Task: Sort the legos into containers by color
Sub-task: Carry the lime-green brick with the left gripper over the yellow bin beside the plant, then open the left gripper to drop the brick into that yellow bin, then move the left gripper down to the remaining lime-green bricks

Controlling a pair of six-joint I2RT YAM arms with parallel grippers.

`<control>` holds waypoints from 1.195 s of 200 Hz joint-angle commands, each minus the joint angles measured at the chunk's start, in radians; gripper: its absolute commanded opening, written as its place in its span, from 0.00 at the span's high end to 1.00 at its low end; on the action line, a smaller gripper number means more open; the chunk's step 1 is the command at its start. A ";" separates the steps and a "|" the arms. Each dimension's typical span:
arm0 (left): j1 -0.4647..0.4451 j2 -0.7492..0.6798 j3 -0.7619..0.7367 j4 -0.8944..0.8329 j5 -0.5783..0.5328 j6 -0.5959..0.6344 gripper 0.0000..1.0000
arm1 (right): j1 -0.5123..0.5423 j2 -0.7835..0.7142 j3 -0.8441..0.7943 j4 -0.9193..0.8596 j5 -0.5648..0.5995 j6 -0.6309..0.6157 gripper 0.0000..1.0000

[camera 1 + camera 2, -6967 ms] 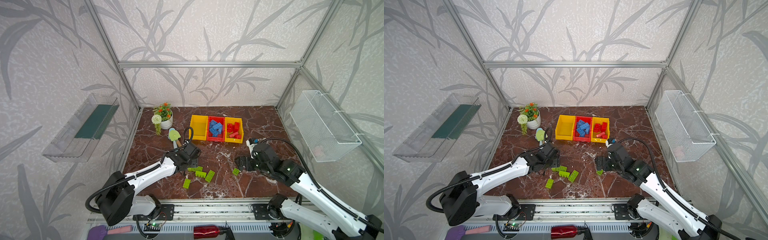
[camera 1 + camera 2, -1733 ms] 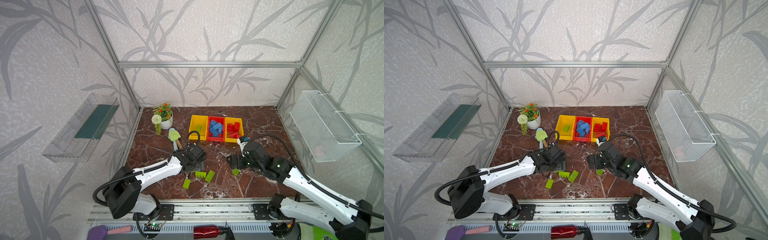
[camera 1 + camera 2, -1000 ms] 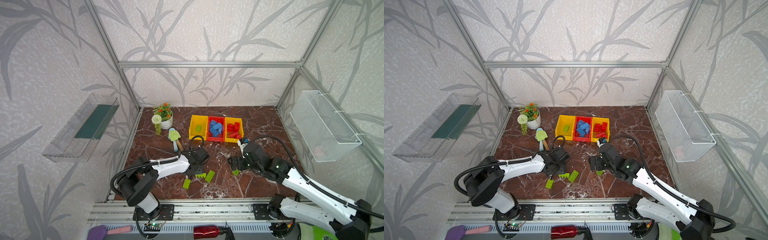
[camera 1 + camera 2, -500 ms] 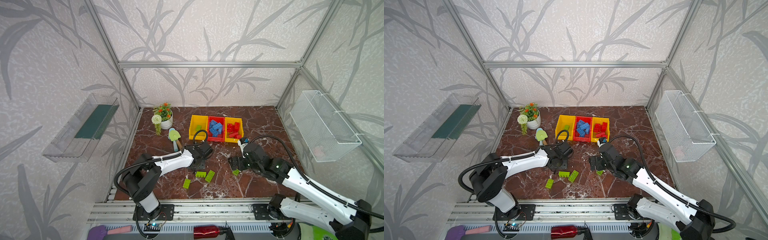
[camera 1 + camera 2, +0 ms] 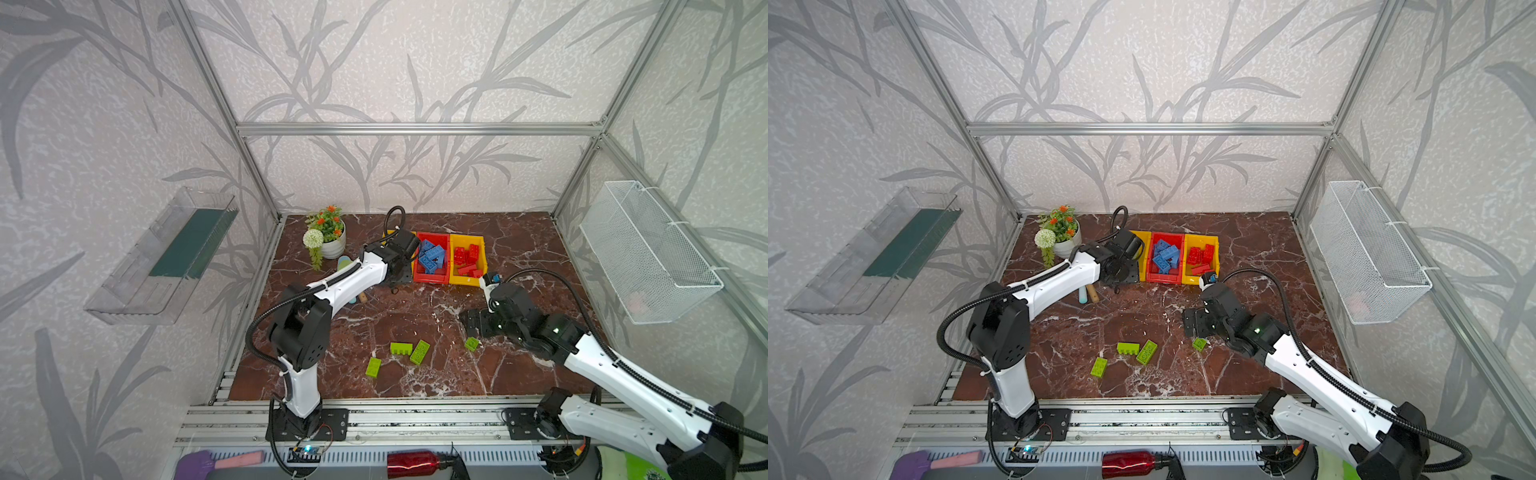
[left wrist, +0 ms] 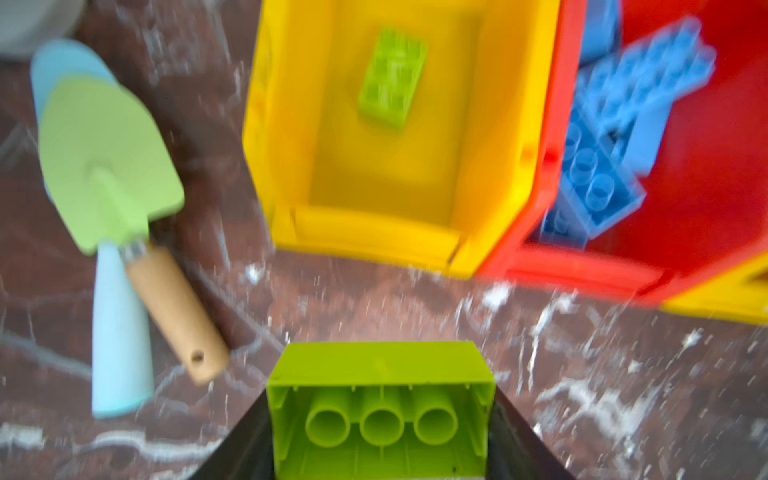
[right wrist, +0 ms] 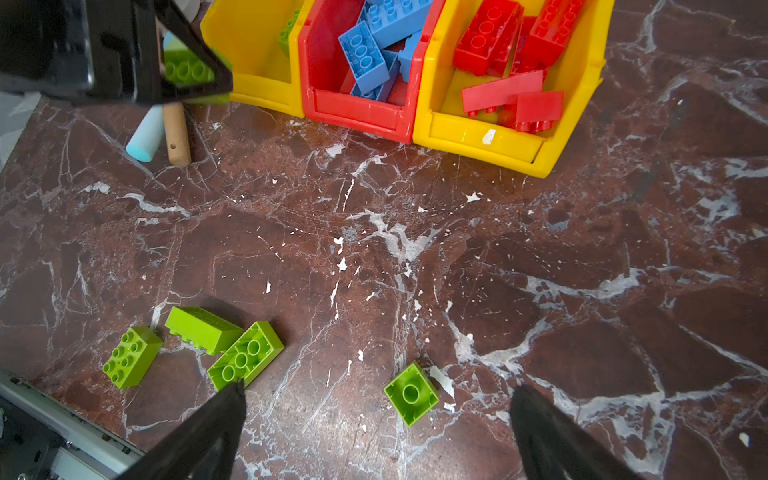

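Just short of the left yellow bin (image 6: 374, 239), gripping 1 green brick (image 6: 378, 365) firmly between the left fingers (image 6: 245, 449), hollow side toward the wrist camera. Carry forward over the front lip, centre beside the brick already inside (image 6: 392, 77), lower, then let go. Right fingers (image 7: 212, 436) spread wide above a small green brick (image 7: 411, 392) on the desk (image 7: 415, 249), well clear of that path.

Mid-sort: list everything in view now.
Bins: three joined, yellow, red, yellow; back of table.
Green bricks: four loose, front; one in left yellow bin; one held.
Blue bricks: several, red bin.
Red bricks: several, right yellow bin.
Trowels: two, green and pale blue, beside bins.
Flower pot: one, white, back left.
Wire basket: one, white, right wall.
Clear tray: one, left wall.
Left gripper: shut on green brick, near left yellow bin.
Right gripper: open, by small green brick.
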 commanded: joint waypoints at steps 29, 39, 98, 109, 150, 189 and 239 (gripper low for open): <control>0.073 0.212 0.307 -0.120 0.052 0.077 0.53 | -0.070 0.034 0.038 0.006 -0.045 -0.032 0.01; 0.086 0.258 0.373 -0.141 0.055 0.084 0.51 | -0.090 0.041 0.041 0.008 -0.056 -0.036 0.01; 0.110 0.376 0.615 -0.229 0.120 0.101 0.09 | -0.147 0.080 0.040 0.031 -0.093 -0.040 0.01; 0.107 0.345 0.584 -0.211 0.128 0.095 0.07 | -0.148 0.089 0.044 0.035 -0.098 -0.040 0.01; 0.085 0.123 0.293 -0.101 0.126 0.067 0.06 | -0.146 0.081 0.051 0.033 -0.130 -0.031 0.01; 0.030 -0.144 -0.101 -0.007 0.105 0.019 0.06 | -0.136 0.028 0.030 0.017 -0.140 -0.008 0.01; -0.153 -0.391 -0.464 0.018 0.027 -0.109 0.06 | -0.091 -0.023 0.002 -0.012 -0.125 0.018 0.01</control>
